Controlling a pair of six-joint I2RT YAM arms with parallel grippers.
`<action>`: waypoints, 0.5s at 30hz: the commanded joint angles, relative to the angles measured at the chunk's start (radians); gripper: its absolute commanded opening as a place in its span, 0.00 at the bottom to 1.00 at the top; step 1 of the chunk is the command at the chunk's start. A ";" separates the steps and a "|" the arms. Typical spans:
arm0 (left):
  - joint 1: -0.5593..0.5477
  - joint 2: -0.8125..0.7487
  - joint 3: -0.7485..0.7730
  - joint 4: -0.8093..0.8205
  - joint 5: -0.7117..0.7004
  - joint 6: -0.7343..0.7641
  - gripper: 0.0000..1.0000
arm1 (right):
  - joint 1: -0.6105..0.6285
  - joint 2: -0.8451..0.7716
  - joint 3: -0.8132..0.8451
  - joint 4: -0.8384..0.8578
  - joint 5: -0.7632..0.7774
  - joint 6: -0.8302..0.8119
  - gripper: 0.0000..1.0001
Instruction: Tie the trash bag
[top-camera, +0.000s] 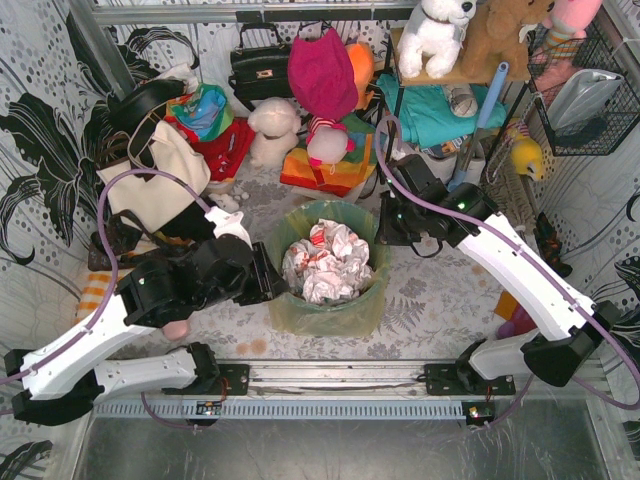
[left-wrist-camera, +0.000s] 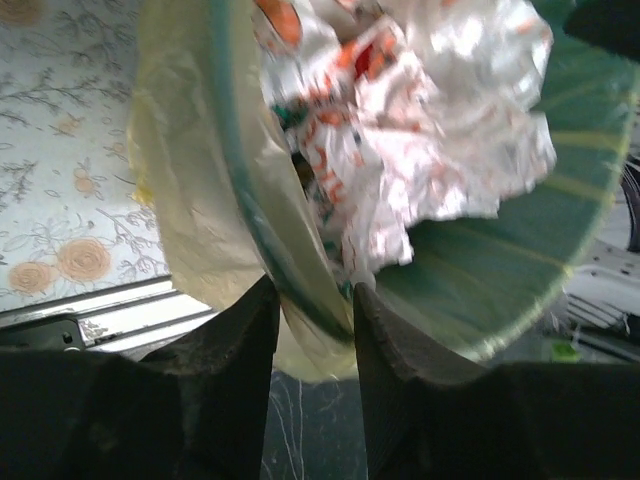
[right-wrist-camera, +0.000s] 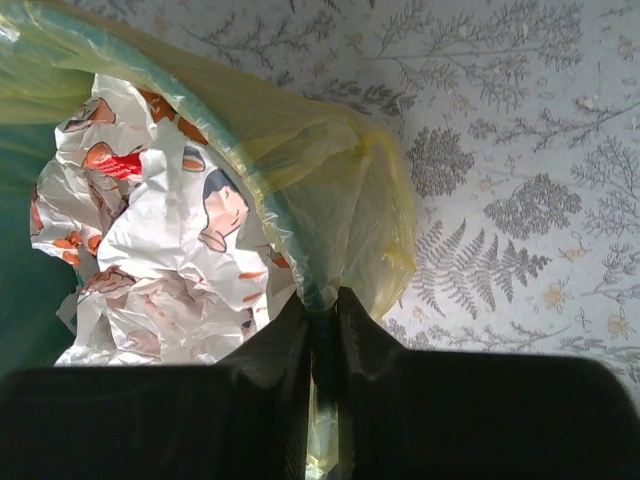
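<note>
Left claw (left-wrist-camera: 312, 290) sits at the near left side of the bin, its dark matte fingers parted and astride the teal rim (left-wrist-camera: 238, 170), with thin film draped over that rim between them. I see a gap, not a pinch. The trash bag (top-camera: 330, 315) lines the round bin at the middle of the fern-printed table cloth (top-camera: 430, 310); it is a crinkly, translucent yellow-green plastic folded down over the outside wall. Crumpled white paper (top-camera: 325, 262) with orange print fills it in a glossy, creased heap. On the far right side my right claw (right-wrist-camera: 322, 300) is closed, nipping a fold of bag film at the rim. Beyond lie a cream tote bag (top-camera: 160, 175) and a white plush toy (top-camera: 275, 130).
</note>
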 joint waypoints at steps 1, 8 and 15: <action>-0.021 -0.045 0.009 0.037 0.070 0.023 0.45 | -0.008 0.043 0.052 0.121 0.108 0.035 0.13; -0.021 -0.098 0.024 0.024 -0.030 0.021 0.60 | -0.008 0.051 0.092 0.139 0.122 0.026 0.37; -0.021 -0.135 0.080 -0.046 -0.220 -0.011 0.64 | -0.008 0.028 0.155 0.067 0.147 0.011 0.51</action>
